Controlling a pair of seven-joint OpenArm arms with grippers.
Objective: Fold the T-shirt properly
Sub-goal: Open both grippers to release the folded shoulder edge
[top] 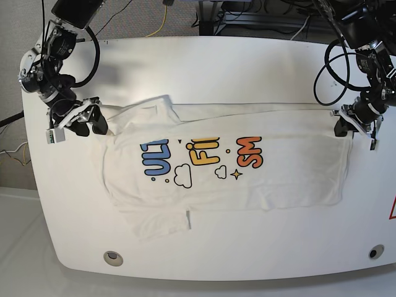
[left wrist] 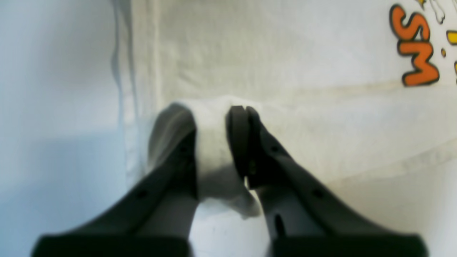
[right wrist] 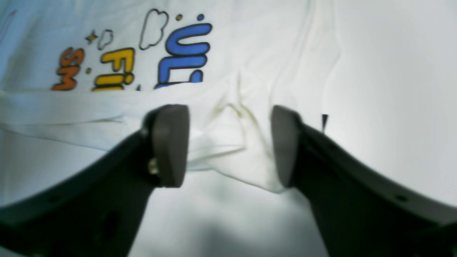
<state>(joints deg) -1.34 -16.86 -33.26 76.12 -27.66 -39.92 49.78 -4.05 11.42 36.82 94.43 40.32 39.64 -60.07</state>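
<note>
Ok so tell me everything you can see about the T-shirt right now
The T-shirt is white, soft cotton by the look, lying flat and sideways on the white table. Its far edge is folded over, cutting the blue, yellow and orange lettering short; clouds and stars sit beside it. One short sleeve pokes out at the near edge. The left gripper pinches a bunched corner of it. The right gripper stands open over a wrinkled corner, not gripping.

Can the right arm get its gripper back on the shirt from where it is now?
Probably yes: the right gripper stands open right over a bunched edge of the T-shirt, with nothing between them.
</note>
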